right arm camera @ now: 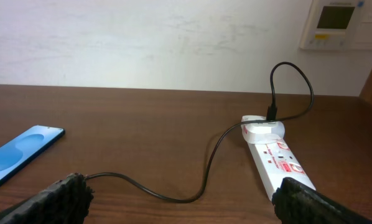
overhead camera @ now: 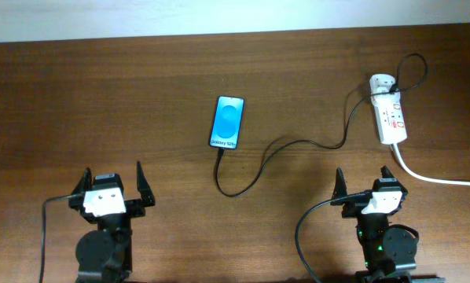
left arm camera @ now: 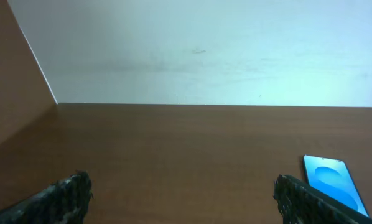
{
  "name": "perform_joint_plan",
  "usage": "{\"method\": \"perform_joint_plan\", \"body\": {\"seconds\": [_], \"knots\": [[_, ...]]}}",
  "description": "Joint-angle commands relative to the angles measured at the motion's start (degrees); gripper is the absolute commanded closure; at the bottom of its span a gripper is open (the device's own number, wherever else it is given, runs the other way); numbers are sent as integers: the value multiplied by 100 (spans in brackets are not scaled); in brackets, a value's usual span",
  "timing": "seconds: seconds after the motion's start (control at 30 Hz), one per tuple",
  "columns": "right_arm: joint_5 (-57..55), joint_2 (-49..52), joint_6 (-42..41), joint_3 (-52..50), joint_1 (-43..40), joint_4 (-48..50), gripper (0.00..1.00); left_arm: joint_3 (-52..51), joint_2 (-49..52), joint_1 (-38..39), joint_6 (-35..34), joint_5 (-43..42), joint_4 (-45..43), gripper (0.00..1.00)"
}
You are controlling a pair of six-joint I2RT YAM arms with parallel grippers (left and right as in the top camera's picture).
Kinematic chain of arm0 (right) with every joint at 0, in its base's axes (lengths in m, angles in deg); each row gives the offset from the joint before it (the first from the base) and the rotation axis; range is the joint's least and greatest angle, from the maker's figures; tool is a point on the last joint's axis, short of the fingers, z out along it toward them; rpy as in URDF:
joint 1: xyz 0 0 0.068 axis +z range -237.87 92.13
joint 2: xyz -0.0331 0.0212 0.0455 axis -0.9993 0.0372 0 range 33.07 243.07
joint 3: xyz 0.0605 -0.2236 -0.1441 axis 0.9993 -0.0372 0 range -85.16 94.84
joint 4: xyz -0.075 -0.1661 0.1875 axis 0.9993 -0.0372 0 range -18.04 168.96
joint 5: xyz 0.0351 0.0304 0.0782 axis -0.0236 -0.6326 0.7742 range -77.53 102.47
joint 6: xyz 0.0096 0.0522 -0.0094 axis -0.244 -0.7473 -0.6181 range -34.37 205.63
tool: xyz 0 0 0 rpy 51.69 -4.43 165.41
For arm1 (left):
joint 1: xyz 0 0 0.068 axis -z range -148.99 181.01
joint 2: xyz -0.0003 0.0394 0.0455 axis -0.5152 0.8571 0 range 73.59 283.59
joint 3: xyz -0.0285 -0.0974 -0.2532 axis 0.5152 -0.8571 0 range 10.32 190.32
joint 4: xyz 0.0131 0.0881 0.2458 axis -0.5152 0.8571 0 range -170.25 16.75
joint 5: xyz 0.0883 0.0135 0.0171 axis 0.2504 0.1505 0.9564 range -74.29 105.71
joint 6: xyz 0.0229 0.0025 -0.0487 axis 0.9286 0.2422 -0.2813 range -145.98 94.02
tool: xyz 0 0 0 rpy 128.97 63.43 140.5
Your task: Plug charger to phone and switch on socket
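Note:
The phone (overhead camera: 227, 122) lies face up at the table's middle, with a blue screen. The charger (overhead camera: 260, 163), a thin black cable, runs from the phone's near end in a loop to a white plug on the socket (overhead camera: 391, 119) at the far right. I cannot tell whether its tip is seated in the phone. My left gripper (overhead camera: 113, 174) is open and empty, near the front left. My right gripper (overhead camera: 362, 177) is open and empty, in front of the socket. In the left wrist view the phone (left arm camera: 333, 183) shows beyond the open gripper (left arm camera: 183, 194). In the right wrist view the phone (right arm camera: 17, 155), the charger (right arm camera: 173, 196) and the socket (right arm camera: 278, 160) lie beyond the open gripper (right arm camera: 183, 194).
A thick white cord (overhead camera: 439, 179) leaves the socket's near end toward the right edge. A white wall stands behind the table, with a control panel (right arm camera: 335, 22) on it. Both arms' own black cables hang at the front edge.

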Motion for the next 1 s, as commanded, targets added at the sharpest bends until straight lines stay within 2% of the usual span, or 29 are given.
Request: {"method": "perform_joint_plan", "body": {"seconds": [0.0, 0.07, 0.13, 0.33, 0.4, 0.47, 0.5, 0.6, 0.7, 0.97], "knots": [[-68, -39, -63, -31, 33, -42, 2, -546, -507, -144, 138, -31, -286, 1], [-70, -39, -63, -31, 33, -42, 2, -809, -833, -214, 162, -179, -426, 1], [-68, -39, -63, -31, 33, -42, 2, -1126, -1163, -236, 743, -656, -857, 1], [-70, -39, -63, -31, 33, -42, 2, -1591, -1508, -236, 710, -671, -1097, 1], [-70, -39, -63, -31, 33, -42, 2, -1600, -1508, -236, 592, -584, -1128, 1], [-68, -37, -63, -31, 33, -42, 2, -1600, -1508, -236, 20, -293, -1021, 1], [-70, -37, -63, -31, 33, -42, 2, -1600, -1508, -236, -55, -295, -944, 1], [-70, -39, -63, -31, 33, -44, 2, -1602, -1508, -236, -566, -66, -225, 1], [-68, -39, -63, -31, 33, -42, 1, -1602, -1508, -236, -876, -63, -245, 1], [-68, -39, -63, -31, 33, -42, 2, -1600, -1508, -236, -557, -361, -203, 1]]}}
